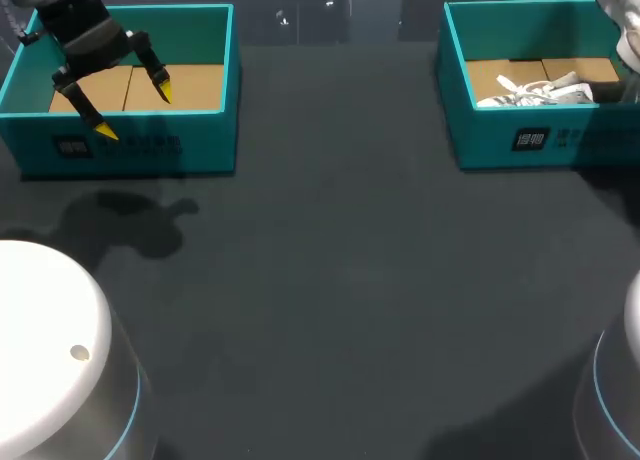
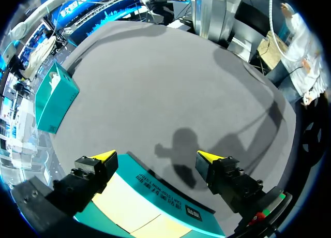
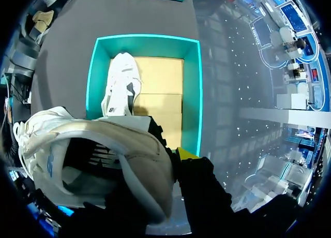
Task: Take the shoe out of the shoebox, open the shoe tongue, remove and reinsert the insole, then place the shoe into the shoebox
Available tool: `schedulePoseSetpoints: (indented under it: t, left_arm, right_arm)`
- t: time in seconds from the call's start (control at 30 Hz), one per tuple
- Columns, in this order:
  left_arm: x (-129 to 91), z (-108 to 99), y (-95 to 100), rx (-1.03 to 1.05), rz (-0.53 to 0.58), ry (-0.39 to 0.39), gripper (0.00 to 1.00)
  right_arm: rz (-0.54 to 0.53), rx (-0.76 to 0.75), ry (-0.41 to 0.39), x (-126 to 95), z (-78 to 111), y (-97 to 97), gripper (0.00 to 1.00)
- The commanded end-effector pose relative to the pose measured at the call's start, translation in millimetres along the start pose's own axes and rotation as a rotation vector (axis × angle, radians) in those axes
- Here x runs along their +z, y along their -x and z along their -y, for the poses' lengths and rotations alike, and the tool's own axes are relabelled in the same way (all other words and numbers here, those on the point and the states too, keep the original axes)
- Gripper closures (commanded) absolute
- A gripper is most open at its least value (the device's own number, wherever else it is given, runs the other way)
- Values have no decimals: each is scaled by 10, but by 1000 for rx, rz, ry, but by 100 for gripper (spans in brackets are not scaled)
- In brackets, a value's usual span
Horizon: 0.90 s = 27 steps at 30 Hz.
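Above its shoebox (image 3: 192, 93), the right hand (image 3: 152, 160) clamps the raised shoe (image 3: 103, 145); best to carry it clear of the walls and set it on the table (image 1: 330, 280) toward the wide-open, empty left hand (image 1: 134, 110).

- Dark grey, matte surface (image 1: 330, 280) filling nearly the whole head view, even in tone, with no pattern or seams to be seen.
- On the left part of the surface, just in front of the left box, a soft-edged shadow (image 1: 130, 220), blob-shaped with blurred lobes.
- At the near right corner of the surface, a darker patch of shade (image 1: 520, 430), running off the near edge.
- Seen from the left wrist, the same grey surface (image 2: 170, 77) spreading wide, marked near its middle by a forked shadow (image 2: 186, 150); thin line shadows (image 2: 258, 119) trailing off to one side of the fork.
- No hard highlights anywhere on the surface; all shadow edges soft.
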State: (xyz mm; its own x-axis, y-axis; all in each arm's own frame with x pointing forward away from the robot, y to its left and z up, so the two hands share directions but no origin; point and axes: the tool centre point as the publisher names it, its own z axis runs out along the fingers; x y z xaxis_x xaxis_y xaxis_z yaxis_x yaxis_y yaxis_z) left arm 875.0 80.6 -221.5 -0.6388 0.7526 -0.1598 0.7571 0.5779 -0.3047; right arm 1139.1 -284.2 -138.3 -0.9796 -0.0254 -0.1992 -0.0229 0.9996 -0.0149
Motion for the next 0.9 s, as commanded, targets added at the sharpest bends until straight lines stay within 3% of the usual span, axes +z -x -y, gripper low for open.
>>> schedulePoseSetpoints:
  t: [0.03,0.1,0.3,0.47,0.57,0.9]
  left_arm:
    - [2,-3,-4,0,-1,2,0]
    - [2,-3,-4,0,-1,2,0]
    - [2,-3,-4,0,-1,2,0]
    - [2,-3,-4,0,-1,2,0]
    - [2,-3,-4,0,-1,2,0]
    - [2,-3,-4,0,-1,2,0]
  right_arm:
    - [-36,7,50,109,122,197,100]
    - [-24,49,62,153,170,227,100]
    - [30,442,38,217,388,204,100]
    - [110,697,-8,201,458,150,100]
    - [124,755,-72,181,450,92,100]
    - [124,755,-72,181,450,92,100]
